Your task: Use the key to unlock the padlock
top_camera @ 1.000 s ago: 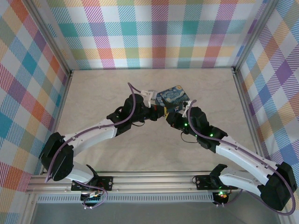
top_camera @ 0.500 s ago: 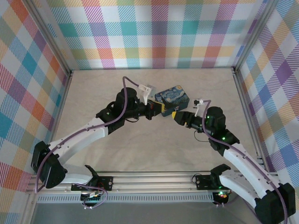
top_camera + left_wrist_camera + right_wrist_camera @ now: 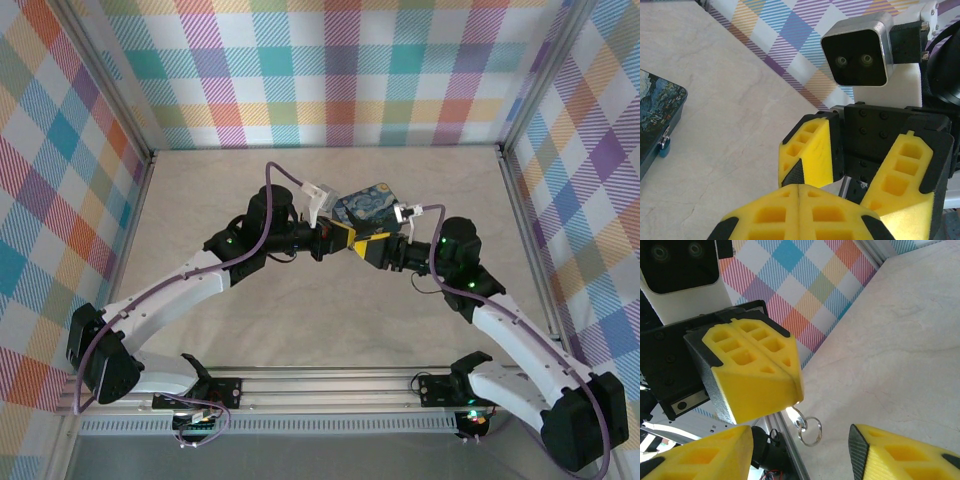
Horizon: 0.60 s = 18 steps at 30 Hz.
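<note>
Blue and tiny, the padlock (image 3: pixel 663 148) hangs at the front edge of the painted tin (image 3: pixel 652 117), which lies on the worktop (image 3: pixel 740 90) well apart from both my claws. The key is hidden; I judge it pinched in my left claw (image 3: pixel 792 390), which is fully closed, a wire ring (image 3: pixel 810 430) dangling from its tips. My right claw (image 3: pixel 856 165) faces it, about half open and empty. To take the key well, I should close squarely near the ring, grip firmly before the left lets go, and leave the blade free.
</note>
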Tool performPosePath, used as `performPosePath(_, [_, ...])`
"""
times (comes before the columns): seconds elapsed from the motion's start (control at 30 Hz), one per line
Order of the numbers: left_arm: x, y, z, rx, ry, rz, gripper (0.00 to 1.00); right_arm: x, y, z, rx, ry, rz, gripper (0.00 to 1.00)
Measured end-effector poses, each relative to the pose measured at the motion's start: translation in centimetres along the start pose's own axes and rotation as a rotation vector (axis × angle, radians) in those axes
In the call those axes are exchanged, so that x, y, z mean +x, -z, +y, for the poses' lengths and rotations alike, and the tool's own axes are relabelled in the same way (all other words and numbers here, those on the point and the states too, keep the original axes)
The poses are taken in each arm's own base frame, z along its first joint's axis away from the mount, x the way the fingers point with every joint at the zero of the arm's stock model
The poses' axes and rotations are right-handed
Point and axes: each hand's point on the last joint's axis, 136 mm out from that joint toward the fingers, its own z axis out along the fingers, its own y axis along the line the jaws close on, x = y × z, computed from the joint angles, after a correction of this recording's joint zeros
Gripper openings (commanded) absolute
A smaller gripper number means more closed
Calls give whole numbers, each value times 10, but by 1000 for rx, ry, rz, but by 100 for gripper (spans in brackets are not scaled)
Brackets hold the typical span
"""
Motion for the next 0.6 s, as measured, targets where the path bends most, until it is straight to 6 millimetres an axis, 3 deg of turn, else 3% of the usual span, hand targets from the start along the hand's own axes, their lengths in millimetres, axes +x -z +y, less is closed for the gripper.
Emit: performPosePath(0.6, [0, 0, 0, 1, 1, 0, 0, 4, -9, -2, -23, -4, 26, 37])
